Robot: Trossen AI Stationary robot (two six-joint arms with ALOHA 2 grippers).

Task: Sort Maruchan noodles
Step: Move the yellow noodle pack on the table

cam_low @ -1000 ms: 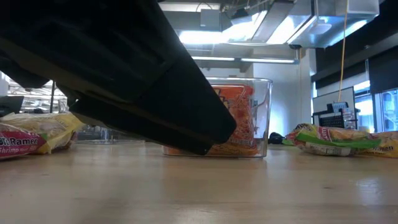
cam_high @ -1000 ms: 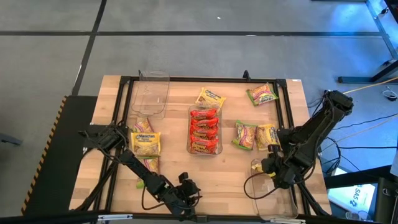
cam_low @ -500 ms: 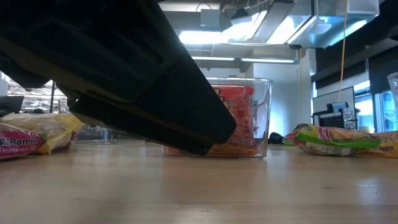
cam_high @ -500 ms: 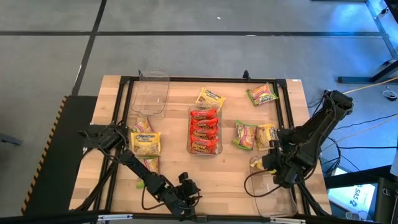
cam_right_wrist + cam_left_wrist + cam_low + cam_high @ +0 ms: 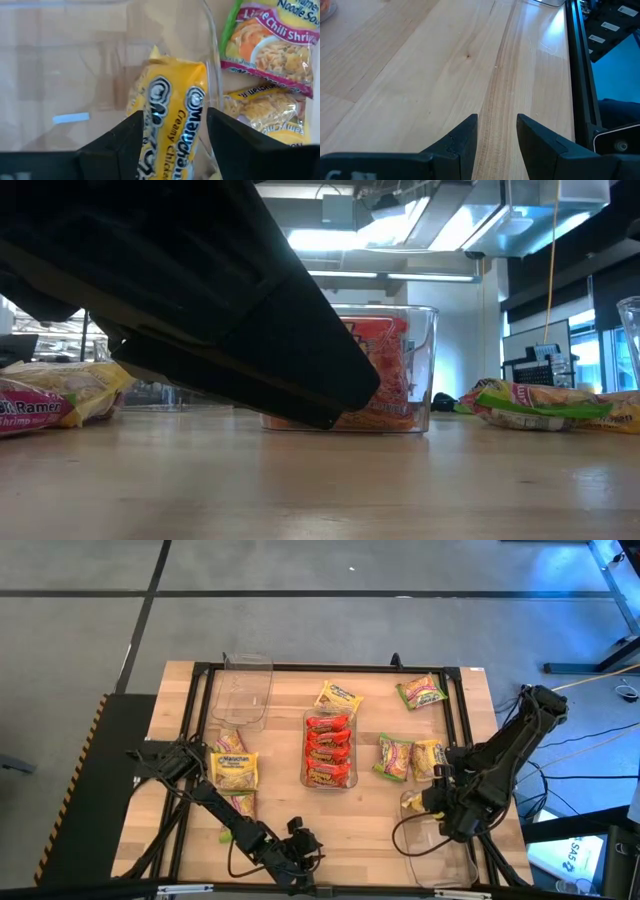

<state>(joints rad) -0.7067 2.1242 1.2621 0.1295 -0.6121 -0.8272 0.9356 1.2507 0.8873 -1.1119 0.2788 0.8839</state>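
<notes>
Maruchan noodle packets lie about the table. Red ones fill the middle clear tray [image 5: 328, 748]. Yellow ones [image 5: 233, 768] lie at the left, and green [image 5: 392, 756] and yellow [image 5: 428, 758] ones lie at the right. My right gripper [image 5: 436, 802] is shut on a yellow packet [image 5: 172, 115] above the near-right clear tray [image 5: 440, 862]. A green Lime Chili Shrimp packet [image 5: 272, 45] lies just outside that tray's wall. My left gripper [image 5: 497, 135] is open low over bare wood near the table's front edge, with nothing between its fingers. My right gripper pinches the yellow packet by its two long edges [image 5: 196, 125] between its two fingers. It comes steeply from above, with the fingers lying along the packet. The packet hangs below the fingers, its lower end [image 5: 156, 57] inside the tray; whether it touches the floor I cannot tell.
A clear tray [image 5: 243, 690] with nothing in it stands at the far left. A yellow [image 5: 338, 697] and a green packet [image 5: 421, 691] lie loose at the back. A black frame [image 5: 463, 720] runs round the table's edges. My left arm fills much of the low view.
My right gripper has tipped a little and edged up with the yellow packet still held. A clear tray wall has come into sight at the right edge of the low view.
</notes>
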